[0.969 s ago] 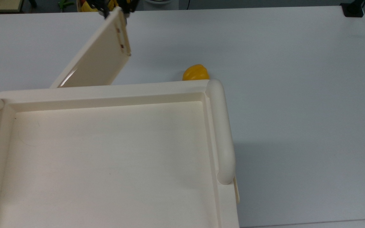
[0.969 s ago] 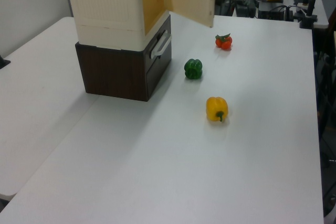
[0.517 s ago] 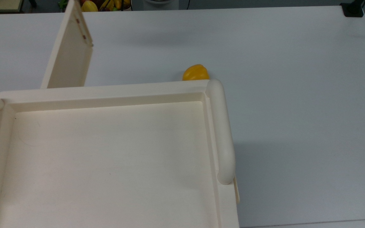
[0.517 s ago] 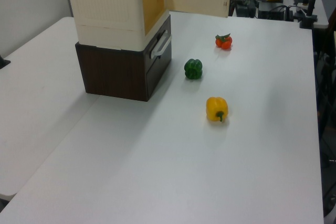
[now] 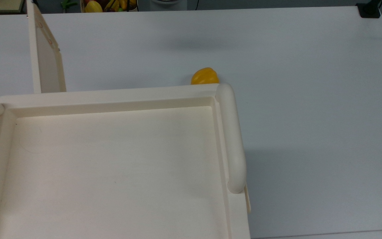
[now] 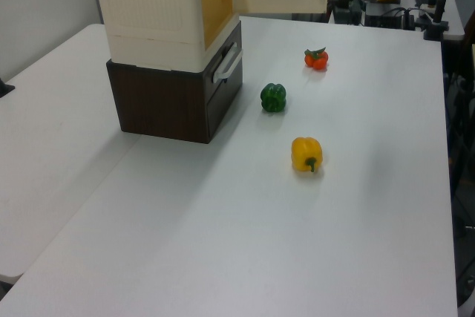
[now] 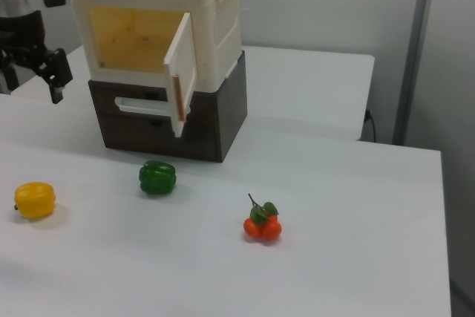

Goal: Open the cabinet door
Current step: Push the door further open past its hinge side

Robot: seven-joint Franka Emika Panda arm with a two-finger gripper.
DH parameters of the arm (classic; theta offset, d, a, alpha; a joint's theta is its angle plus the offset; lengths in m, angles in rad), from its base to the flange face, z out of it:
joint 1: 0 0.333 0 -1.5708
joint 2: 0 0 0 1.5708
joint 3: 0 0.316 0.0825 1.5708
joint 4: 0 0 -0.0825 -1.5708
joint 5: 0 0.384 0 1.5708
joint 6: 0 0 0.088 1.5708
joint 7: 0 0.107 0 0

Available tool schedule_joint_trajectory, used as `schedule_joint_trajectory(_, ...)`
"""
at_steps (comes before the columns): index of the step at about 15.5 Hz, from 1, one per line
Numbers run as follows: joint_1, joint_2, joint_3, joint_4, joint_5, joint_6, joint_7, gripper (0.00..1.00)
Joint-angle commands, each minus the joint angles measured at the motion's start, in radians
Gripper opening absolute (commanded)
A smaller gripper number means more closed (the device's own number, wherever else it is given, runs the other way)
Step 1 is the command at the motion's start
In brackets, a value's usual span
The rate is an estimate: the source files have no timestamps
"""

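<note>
White table (image 6: 223, 243): cabinet (image 7: 156, 27) atop dark drawer unit (image 7: 215, 120); cabinet door (image 7: 180, 68) swung wide open. Gripper (image 7: 33, 72) apart, holding nothing, fingers spread. Yellow pepper (image 6: 306, 154), green pepper (image 6: 273, 97), tomatoes (image 7: 262, 226) scattered.

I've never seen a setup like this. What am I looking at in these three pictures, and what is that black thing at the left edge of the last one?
All three show one white table from different sides. On it stands a cream cabinet on a dark drawer unit. The top view looks straight down onto the cabinet's tray-like top; the other two look from opposite sides. The cabinet door is swung open, showing a yellowish inside. The black thing is the robot arm's gripper, its two-fingered hand; it hangs off to the side, holding nothing and not touching the door. On the table lie a yellow pepper, a green pepper and small tomatoes.
</note>
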Motion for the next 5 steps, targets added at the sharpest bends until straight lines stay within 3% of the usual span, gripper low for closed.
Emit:
schedule_joint_trajectory(1, 0.029, 0.028, -0.009, -0.008, 0.008, 0.046, -0.01, 1.0)
schedule_joint_trajectory(5, 0.035, 0.03, -0.009, -0.008, -0.038, 0.058, -0.01, 1.0)
